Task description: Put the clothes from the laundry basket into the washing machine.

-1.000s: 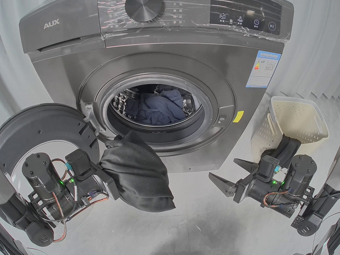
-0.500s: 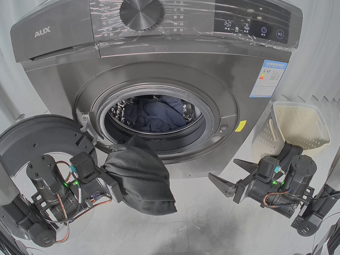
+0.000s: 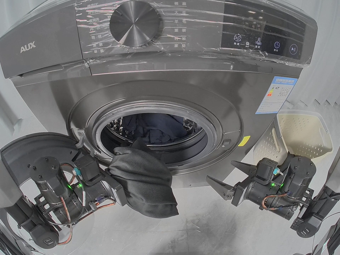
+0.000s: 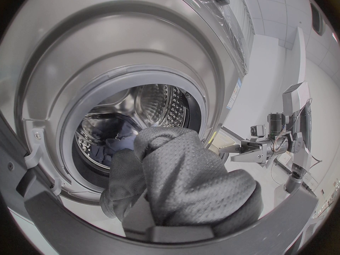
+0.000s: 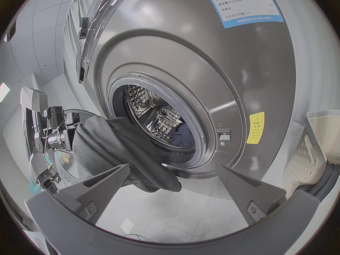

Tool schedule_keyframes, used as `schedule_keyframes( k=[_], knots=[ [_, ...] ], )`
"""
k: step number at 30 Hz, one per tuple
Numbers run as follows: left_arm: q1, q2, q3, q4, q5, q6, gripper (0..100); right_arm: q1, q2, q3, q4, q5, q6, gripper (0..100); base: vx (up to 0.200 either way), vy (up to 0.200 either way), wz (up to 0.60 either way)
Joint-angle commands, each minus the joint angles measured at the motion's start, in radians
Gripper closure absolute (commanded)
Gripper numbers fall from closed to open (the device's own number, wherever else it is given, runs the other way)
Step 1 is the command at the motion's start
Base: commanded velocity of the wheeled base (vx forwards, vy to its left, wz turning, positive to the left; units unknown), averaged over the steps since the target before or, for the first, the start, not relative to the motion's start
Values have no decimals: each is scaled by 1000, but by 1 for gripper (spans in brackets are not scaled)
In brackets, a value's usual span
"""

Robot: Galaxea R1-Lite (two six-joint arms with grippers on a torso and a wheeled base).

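Holding a grey garment (image 3: 145, 185) at the mouth of the washing machine (image 3: 170, 85), the left gripper (image 3: 118, 192) is clamped on it. Blue clothes (image 3: 156, 126) already lie in the drum. The right gripper (image 3: 221, 176), jaws apart, hangs near the basket (image 3: 301, 114), where one dark piece (image 3: 286, 158) is left.

The right gripper (image 5: 171, 168) is hovering, jaws wide apart, before the washing machine (image 5: 219, 71). A dark grey garment (image 5: 106, 142) is hanging at its drum rim; the laundry basket (image 5: 313, 149) is standing alongside.

ltg: bright, even | glare: washing machine (image 3: 159, 85) film (image 3: 198, 22) | wrist cams: fisheye, dark corners
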State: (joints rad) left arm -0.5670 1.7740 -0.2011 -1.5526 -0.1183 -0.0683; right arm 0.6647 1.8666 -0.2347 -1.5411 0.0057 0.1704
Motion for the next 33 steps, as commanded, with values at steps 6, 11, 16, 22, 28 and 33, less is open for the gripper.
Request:
schedule_keyframes(
  k=[6,11,16,22,28,33],
  knots=[
    [-94,54,-37,2,45,-15,100,55,-18,25,1,-1,0,0,0,0,0],
    [-76,216,-184,2,54,-33,100,127,-26,72,-1,-1,0,0,0,0,0],
    [-37,277,-305,2,54,-47,100,151,-27,72,-1,-4,0,0,0,0,0],
    [3,370,-439,3,57,-62,100,158,-27,71,-1,-4,1,0,0,0,0],
    [52,489,-607,3,55,-64,100,167,-26,71,-1,-6,1,0,0,0,0],
    [56,536,-719,26,55,-67,100,167,-21,69,-1,-6,1,0,0,0,0]
  ],
)
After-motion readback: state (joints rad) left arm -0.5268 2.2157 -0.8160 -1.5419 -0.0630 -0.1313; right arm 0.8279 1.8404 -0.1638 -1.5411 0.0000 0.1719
